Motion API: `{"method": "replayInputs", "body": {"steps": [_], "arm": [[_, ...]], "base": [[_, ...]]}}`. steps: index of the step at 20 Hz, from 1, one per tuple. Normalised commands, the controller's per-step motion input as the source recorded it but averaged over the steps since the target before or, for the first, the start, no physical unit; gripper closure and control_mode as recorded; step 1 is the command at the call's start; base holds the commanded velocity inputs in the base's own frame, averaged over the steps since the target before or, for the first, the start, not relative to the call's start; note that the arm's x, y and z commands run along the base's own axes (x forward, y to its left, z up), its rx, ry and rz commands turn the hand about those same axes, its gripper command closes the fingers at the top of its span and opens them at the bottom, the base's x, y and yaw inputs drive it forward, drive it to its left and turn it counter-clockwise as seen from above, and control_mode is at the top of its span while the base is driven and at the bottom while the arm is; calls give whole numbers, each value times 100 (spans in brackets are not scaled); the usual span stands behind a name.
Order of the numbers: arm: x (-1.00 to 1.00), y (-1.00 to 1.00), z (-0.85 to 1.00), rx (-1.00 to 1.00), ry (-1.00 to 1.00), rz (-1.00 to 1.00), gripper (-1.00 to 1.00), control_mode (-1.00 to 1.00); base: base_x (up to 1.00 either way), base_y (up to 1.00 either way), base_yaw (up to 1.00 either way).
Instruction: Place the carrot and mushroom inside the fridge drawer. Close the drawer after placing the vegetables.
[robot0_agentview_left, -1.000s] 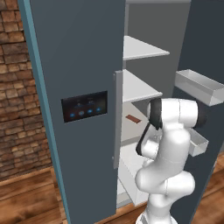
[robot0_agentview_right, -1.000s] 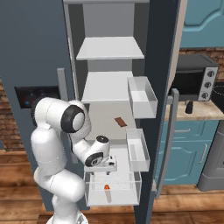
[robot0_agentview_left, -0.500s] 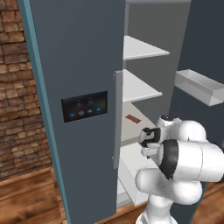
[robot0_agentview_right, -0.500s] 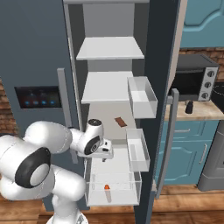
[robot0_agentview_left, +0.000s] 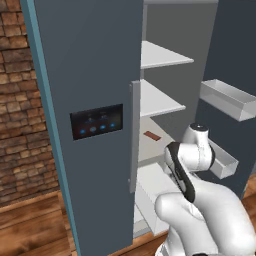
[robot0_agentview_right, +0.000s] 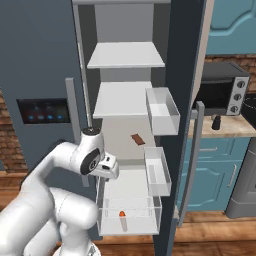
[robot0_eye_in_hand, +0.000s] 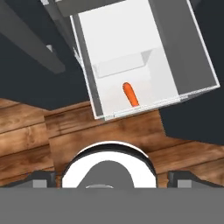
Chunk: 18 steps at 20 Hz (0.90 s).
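- The fridge drawer (robot0_agentview_right: 129, 216) is pulled out at the bottom of the dark grey fridge (robot0_agentview_right: 45, 60), its pale, see-through front wall facing the room above the wooden floor (robot0_agentview_right: 210, 235).
- The carrot (robot0_agentview_right: 122, 214) lies on the drawer's white bottom, near the front wall and roughly midway between the side walls; in the hand view the carrot (robot0_eye_in_hand: 130, 94) points lengthwise toward the front wall of the fridge drawer (robot0_eye_in_hand: 192, 48), its lower tip just short of that wall.
- The pincer (robot0_agentview_right: 111, 167) hangs above the drawer's left rear part, well apart from the carrot, with nothing between its tips; its jaws stand released and wide, and the two dark tips sit at the far left and far right of the hand view's bottom edge.
- In the left base view the white arm (robot0_agentview_left: 200, 210) fills the lower right, in front of the fridge's open compartment.
- Flat white shelves (robot0_agentview_right: 126, 55) stack above the drawer; a small brown flat item (robot0_agentview_right: 137, 139) rests on the lowest shelf, toward its right side.
- Two grey door trays (robot0_agentview_right: 162, 110) hang on the open right door, one above the other.
- The closed left door carries a dark display panel (robot0_agentview_left: 96, 121) with blue lights.
- To the right of the fridge, a toaster oven (robot0_agentview_right: 222, 89) stands on a tabletop (robot0_agentview_right: 225, 127) over blue cabinets.
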Motion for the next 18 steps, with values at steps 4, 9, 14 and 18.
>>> {"method": "replayInputs", "body": {"steps": [4,9,14,18], "arm": [[-67,19,36,-1,-4,-9,-100,-100],[-17,24,5,-5,0,-1,-100,-100],[0,9,-1,-3,0,-1,-100,-100],[-33,0,-6,-1,-4,0,-100,100]], "base": [[0,0,0],[0,0,0],[0,0,0],[-25,-4,0]]}}
